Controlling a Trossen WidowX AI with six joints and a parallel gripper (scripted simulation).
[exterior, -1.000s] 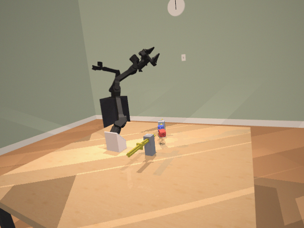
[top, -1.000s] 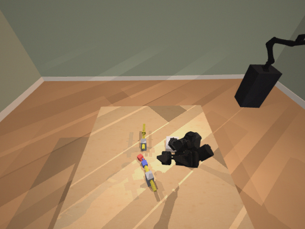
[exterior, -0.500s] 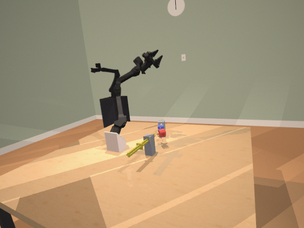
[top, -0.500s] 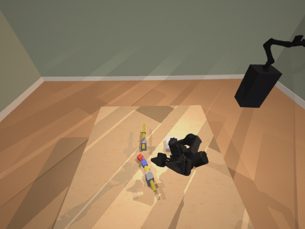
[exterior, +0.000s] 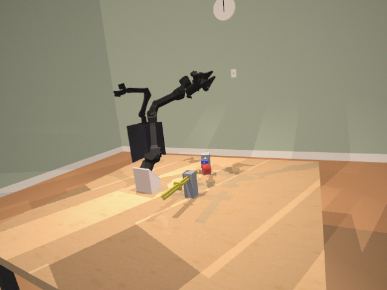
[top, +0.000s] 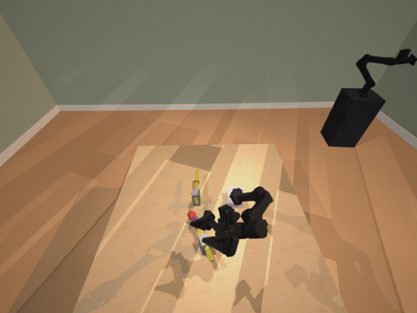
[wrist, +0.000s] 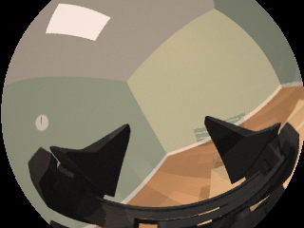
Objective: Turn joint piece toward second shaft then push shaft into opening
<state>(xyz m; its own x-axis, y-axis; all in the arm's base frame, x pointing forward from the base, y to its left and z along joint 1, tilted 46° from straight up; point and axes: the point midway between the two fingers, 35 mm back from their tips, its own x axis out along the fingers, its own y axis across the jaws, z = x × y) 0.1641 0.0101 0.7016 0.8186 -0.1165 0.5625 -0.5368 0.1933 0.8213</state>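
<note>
The red square joint piece [top: 191, 215] [exterior: 206, 169] sits on a blue hinge part [exterior: 204, 161] at the end of the first yellow shaft [top: 209, 253]. That shaft passes through a grey block [top: 202, 248] [exterior: 205, 154]. The second yellow shaft [top: 196, 174] [exterior: 169, 193], with a collar, runs through another grey block [top: 195, 192] [exterior: 193, 188]. A gap separates that block from the red piece. The exact facing of the red piece's opening is too small to tell. My gripper [top: 197, 231] [exterior: 213, 74] [wrist: 167, 123] is open and empty, high above the table, overlapping the first shaft only in the top view.
The arm's white base [top: 230, 190] [exterior: 144, 183] stands on the wooden table [top: 151, 175] [exterior: 265, 193] beside the second shaft's block. A second black arm on a dark pedestal [top: 350, 117] [exterior: 143, 140] stands beyond the table. The wrist view shows mostly walls and floor.
</note>
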